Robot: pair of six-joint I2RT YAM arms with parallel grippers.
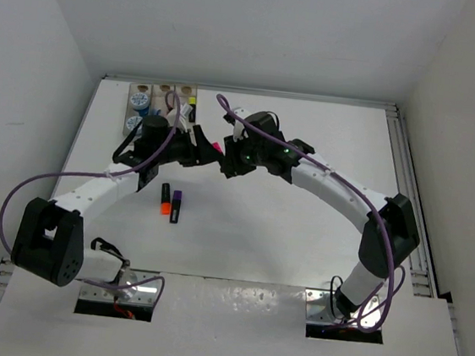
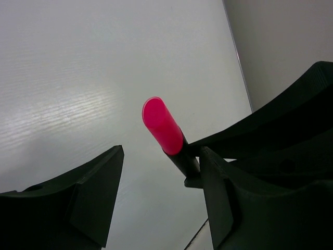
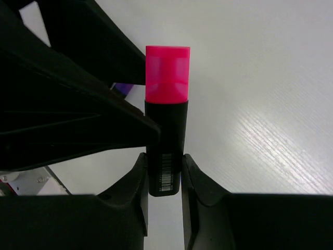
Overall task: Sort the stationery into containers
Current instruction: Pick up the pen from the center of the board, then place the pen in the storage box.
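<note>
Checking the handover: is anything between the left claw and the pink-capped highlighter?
Nothing visible does. The pink-capped highlighter, pinched at its black end by the right claw, reaches into the gap of the open left claw, its cap free between the fingers.

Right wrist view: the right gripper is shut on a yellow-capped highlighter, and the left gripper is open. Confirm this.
Not quite: the cap is pink, not yellow, as the right wrist view shows. The right gripper is shut on the highlighter, and the left gripper is open.
</note>
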